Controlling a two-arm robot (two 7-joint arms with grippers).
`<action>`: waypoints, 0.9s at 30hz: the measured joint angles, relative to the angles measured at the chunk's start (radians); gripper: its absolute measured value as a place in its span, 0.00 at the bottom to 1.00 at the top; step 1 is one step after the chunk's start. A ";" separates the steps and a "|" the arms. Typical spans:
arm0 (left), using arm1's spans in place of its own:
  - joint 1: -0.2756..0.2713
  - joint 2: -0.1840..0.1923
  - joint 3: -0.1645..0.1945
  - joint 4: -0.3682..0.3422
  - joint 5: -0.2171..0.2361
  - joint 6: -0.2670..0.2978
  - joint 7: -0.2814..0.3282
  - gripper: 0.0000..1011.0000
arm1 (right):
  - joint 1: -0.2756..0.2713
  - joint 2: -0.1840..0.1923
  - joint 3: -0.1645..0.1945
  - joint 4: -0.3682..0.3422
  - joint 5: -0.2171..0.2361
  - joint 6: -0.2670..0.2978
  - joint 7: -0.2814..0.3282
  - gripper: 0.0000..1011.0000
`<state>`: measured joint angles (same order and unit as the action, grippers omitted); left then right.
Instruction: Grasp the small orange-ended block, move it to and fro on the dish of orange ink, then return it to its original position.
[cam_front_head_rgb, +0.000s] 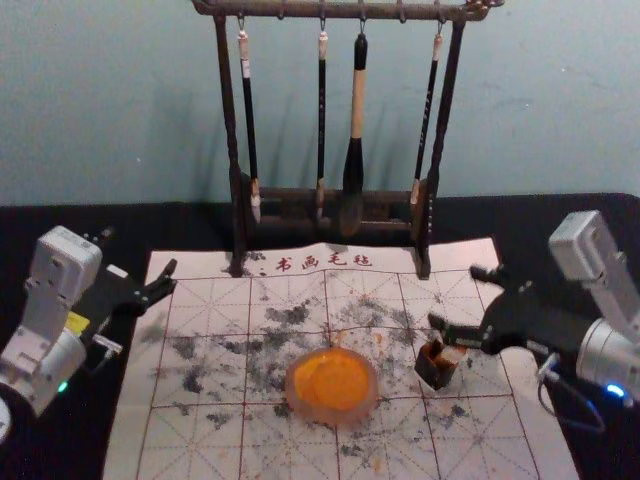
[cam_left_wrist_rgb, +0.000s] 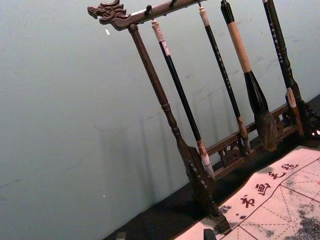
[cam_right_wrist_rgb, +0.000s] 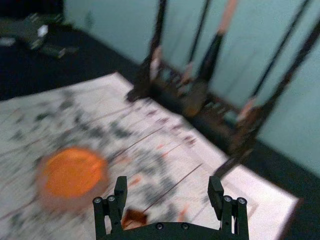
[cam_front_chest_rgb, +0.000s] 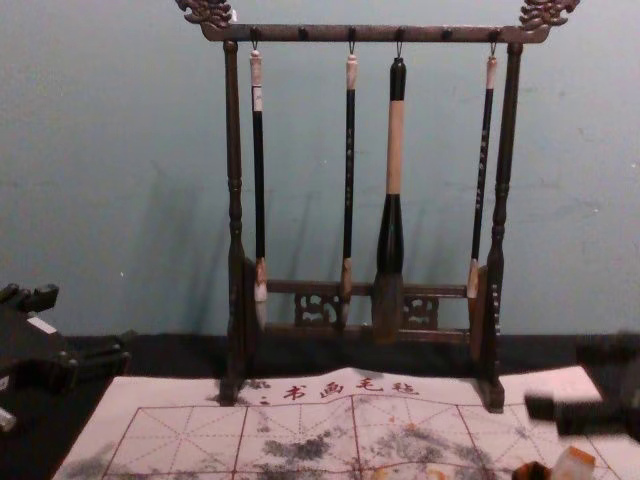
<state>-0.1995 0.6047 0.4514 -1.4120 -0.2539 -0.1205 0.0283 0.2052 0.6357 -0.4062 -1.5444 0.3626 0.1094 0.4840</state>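
The pale, orange-ended block (cam_front_head_rgb: 453, 354) leans at the top of a small dark container (cam_front_head_rgb: 435, 374), right of the round dish of orange ink (cam_front_head_rgb: 332, 385). In the chest view the block (cam_front_chest_rgb: 573, 464) shows at the lower right. My right gripper (cam_front_head_rgb: 455, 297) is open just behind and above the block, nothing between its fingers. In the right wrist view the gripper (cam_right_wrist_rgb: 168, 183) stands open, with the ink dish (cam_right_wrist_rgb: 73, 172) and the brown-orange top of the container (cam_right_wrist_rgb: 135, 218) beyond. My left gripper (cam_front_head_rgb: 140, 252) is parked open at the mat's left edge.
A dark wooden rack (cam_front_head_rgb: 232, 130) with several hanging brushes stands at the mat's back edge. The white calligraphy mat (cam_front_head_rgb: 215, 430), stained with ink, lies under the dish and container on a black table. A wall rises behind.
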 joint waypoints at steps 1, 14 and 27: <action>0.000 0.000 0.000 0.000 0.000 0.000 0.000 0.99 | -0.004 -0.006 0.010 -0.003 -0.002 -0.007 -0.013 0.99; 0.000 0.000 0.000 0.000 0.000 0.000 0.000 0.99 | -0.102 -0.112 0.120 -0.022 -0.077 -0.022 -0.294 0.99; 0.000 0.000 0.000 0.000 0.000 0.000 0.000 0.99 | -0.104 -0.192 0.128 0.087 -0.152 0.043 -0.392 0.99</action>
<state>-0.1996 0.6047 0.4514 -1.4120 -0.2539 -0.1205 0.0283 0.1014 0.4436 -0.2783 -1.4572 0.2103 0.1520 0.0920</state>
